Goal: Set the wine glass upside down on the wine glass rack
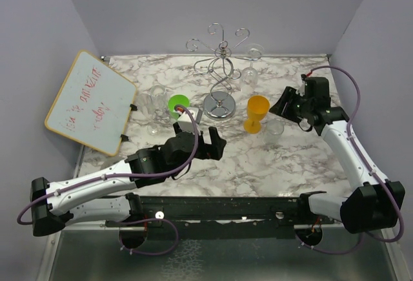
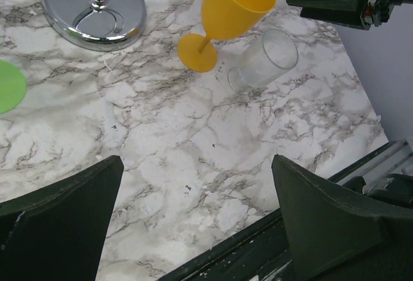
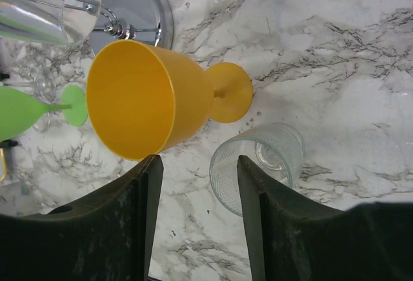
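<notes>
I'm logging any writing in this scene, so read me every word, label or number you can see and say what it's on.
Whiteboard: red handwritten marker, about two lines, too small and blurred to read.
Yellow goblet, clear glass, wine glass rack: no lettering visible.
Nothing else readable in any view.
</notes>
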You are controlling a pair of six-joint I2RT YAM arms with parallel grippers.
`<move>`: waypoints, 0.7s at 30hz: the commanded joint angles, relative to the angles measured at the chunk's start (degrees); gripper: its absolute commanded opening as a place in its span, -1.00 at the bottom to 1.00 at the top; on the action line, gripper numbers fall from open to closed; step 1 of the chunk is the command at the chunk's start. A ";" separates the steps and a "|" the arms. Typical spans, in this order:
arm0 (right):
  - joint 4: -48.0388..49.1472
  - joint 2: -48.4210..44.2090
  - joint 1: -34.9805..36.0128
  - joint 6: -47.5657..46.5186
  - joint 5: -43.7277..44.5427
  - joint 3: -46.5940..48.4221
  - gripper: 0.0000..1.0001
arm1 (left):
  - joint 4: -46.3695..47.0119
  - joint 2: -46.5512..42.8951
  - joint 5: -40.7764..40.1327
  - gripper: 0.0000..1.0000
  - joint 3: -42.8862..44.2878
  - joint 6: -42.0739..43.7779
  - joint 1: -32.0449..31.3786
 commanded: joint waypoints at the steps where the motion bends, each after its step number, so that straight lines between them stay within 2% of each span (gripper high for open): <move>1: 2.77 2.65 0.67 1.14 0.48 2.35 0.07 | 6.57 0.06 -2.04 0.98 -3.41 -5.49 -0.24; 6: 3.03 6.52 2.43 0.63 1.88 4.52 -0.03 | 11.58 -0.41 -4.33 0.98 -7.24 -8.48 -0.19; 10: 3.29 8.74 3.96 0.03 3.08 6.24 -0.04 | 12.61 0.34 -5.15 0.98 -7.78 -8.91 -0.11; 13: 2.57 10.84 4.84 -0.45 5.18 7.33 -0.13 | 12.71 1.20 -5.18 0.98 -7.66 -8.95 0.25; 17: -0.78 13.48 6.01 -1.60 8.08 9.35 -0.45 | 12.90 2.31 -3.91 0.89 -7.03 -8.96 0.88; 21: -1.04 12.33 6.66 -2.25 8.45 8.84 -0.75 | 12.74 3.50 -2.63 0.89 -6.19 -9.85 1.26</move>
